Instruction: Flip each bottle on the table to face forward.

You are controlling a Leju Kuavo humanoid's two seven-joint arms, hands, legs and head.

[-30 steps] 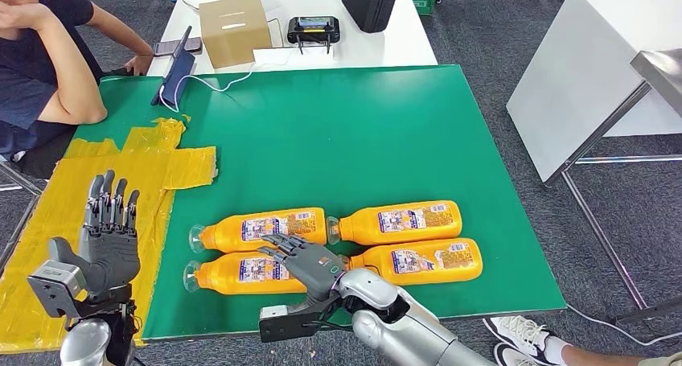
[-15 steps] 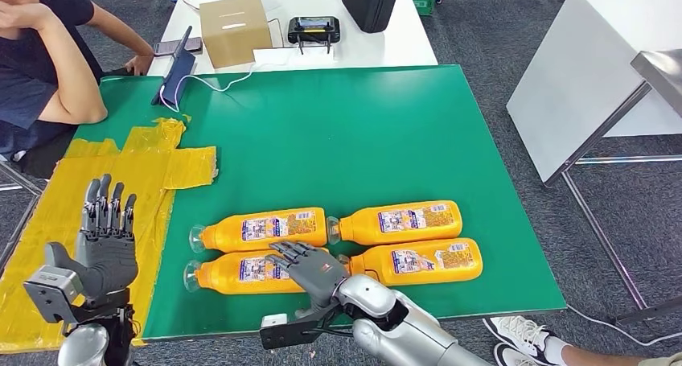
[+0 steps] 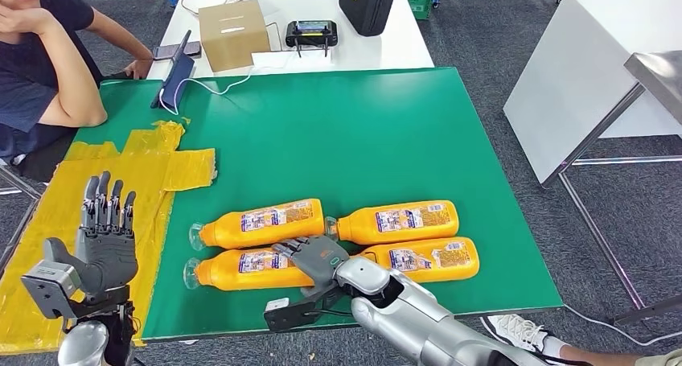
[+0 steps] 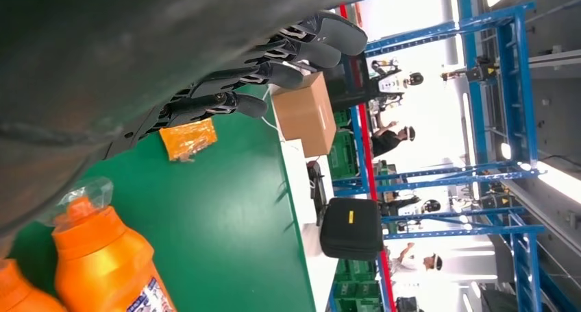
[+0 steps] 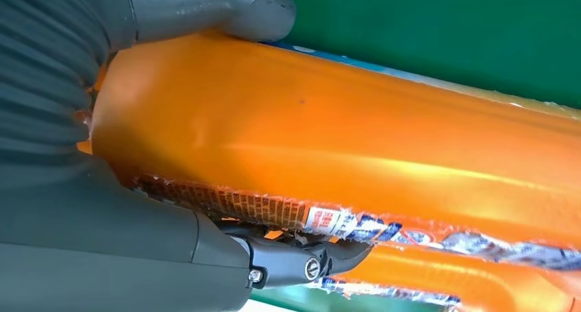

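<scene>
Four orange bottles lie on their sides on the green table (image 3: pixel 338 141), caps to the left, labels up. The far pair are a left bottle (image 3: pixel 261 224) and a right bottle (image 3: pixel 398 221); the near-right bottle (image 3: pixel 426 259) lies beside my arm. My right hand (image 3: pixel 318 257) grips the base end of the near-left bottle (image 3: pixel 233 269). In the right wrist view my thumb (image 5: pixel 212 7) and fingers wrap that orange bottle (image 5: pixel 377 168). My left hand (image 3: pixel 104 237) is raised over the yellow tape, fingers (image 4: pixel 288 51) spread, holding nothing; a bottle neck (image 4: pixel 103 264) shows beside it.
Yellow tape (image 3: pixel 72 213) covers the table's left side. A person (image 3: pixel 40 68) sits at the far left. A propped tablet (image 3: pixel 177 76), cardboard box (image 3: pixel 233 32), controller (image 3: pixel 312 32) and black case (image 3: pixel 368 4) stand at the back. A white table (image 3: pixel 595 60) stands at the right.
My right hand has lowered and curled round the near-left bottle's base end. The left hand has hardly moved. The view has shifted slightly.
</scene>
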